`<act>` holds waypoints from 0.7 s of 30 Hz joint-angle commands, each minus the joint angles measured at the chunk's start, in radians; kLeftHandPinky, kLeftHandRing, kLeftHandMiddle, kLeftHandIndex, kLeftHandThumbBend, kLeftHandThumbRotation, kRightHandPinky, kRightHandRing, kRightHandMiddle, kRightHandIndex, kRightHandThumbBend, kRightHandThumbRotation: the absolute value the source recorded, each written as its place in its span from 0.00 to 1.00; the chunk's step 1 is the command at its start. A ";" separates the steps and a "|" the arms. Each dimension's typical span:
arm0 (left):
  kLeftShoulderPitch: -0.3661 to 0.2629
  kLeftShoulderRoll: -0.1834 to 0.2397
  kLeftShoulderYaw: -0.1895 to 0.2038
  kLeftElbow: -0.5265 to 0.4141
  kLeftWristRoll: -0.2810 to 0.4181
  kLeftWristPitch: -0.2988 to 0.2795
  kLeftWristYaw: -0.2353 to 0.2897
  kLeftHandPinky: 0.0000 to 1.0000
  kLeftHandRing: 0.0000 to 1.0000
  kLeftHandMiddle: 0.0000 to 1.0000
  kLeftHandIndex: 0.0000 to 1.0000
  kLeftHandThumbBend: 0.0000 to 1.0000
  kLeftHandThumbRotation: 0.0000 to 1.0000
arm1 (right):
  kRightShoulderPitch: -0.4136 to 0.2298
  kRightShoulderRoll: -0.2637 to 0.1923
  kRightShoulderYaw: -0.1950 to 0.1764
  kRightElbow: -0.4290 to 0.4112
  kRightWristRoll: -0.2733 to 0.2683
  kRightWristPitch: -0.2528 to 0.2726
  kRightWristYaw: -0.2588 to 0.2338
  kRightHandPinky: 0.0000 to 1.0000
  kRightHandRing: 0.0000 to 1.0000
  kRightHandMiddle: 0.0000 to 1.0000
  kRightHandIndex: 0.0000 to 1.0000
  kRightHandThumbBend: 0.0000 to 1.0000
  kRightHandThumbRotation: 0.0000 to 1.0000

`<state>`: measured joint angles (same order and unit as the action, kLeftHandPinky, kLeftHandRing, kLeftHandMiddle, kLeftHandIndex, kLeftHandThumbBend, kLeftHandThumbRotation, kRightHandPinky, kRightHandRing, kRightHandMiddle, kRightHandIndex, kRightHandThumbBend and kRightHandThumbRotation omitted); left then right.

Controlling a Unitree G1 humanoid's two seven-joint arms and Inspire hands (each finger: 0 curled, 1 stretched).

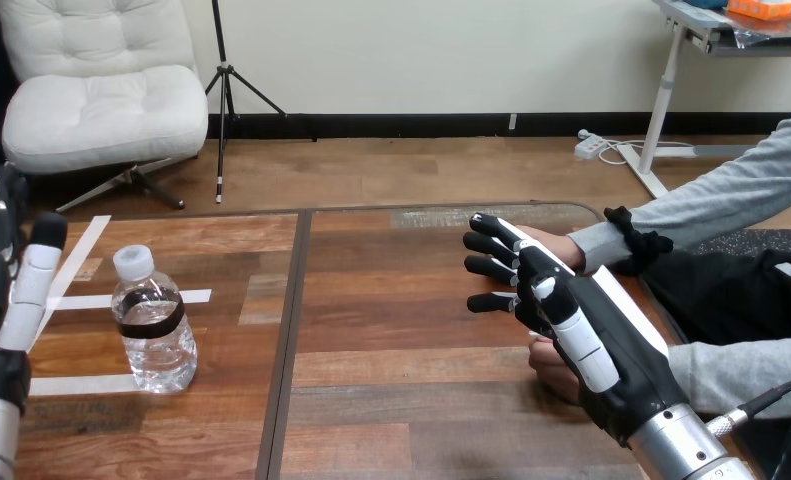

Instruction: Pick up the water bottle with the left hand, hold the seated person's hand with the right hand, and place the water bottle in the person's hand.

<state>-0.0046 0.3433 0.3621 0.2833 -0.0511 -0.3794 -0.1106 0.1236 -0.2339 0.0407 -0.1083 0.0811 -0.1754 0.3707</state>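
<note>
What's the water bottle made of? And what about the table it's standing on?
The water bottle looks like thin clear plastic: see-through, shiny, ribbed sides. Its white cap is probably plastic too. The table looks like wood: brown planks with grain lines, slightly glossy, though it could be a wood-look coating.

A robotics lab, it seems: strips of white tape (81, 300) mark spots on the brown wooden plank table (401, 330), with a black-and-white jointed robot hand (596, 330) over it.
</note>
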 commanded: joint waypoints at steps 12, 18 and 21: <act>-0.093 0.012 -0.039 0.050 0.051 -0.013 0.043 1.00 1.00 1.00 1.00 1.00 1.00 | -0.031 0.007 -0.002 -0.070 0.024 -0.006 0.001 0.77 0.90 0.92 0.93 0.98 1.00; -0.103 0.015 -0.050 0.065 0.078 -0.014 0.072 1.00 1.00 1.00 1.00 1.00 1.00 | -0.029 0.007 -0.002 -0.074 0.026 -0.003 0.000 0.77 0.90 0.92 0.94 0.99 1.00; -0.107 0.017 -0.055 0.066 0.086 -0.007 0.079 1.00 1.00 1.00 1.00 1.00 1.00 | -0.029 0.007 -0.002 -0.074 0.028 -0.003 0.001 0.77 0.90 0.92 0.94 1.00 1.00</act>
<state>-0.0438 0.3430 0.3273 0.3448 0.0136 -0.3770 -0.0505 0.1269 -0.2339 0.0406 -0.1230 0.0853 -0.1752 0.3711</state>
